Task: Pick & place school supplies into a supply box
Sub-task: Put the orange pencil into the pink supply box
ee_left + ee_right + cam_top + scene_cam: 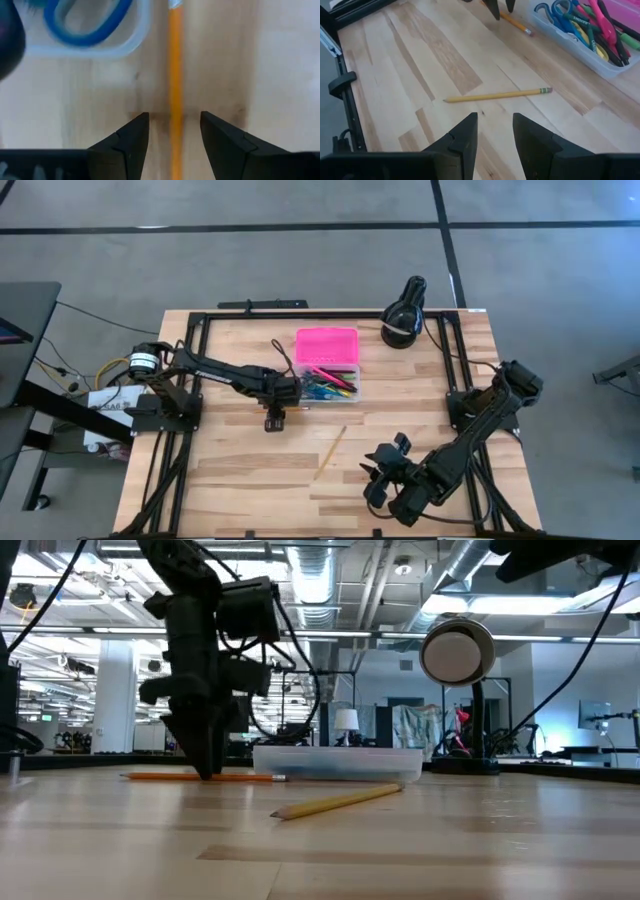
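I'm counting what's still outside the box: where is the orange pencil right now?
In the left wrist view the orange pencil lies flat on the table, between the left gripper's open fingers, just beside the supply box.

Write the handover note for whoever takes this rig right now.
Left gripper: open, down at the table, fingers either side of an orange pencil lying beside the supply box; not gripped.
Right gripper: open, empty, hovering near the front right, facing a yellow pencil.
Done: scissors, pens and markers are in the box.
Left: both pencils lie on the table.
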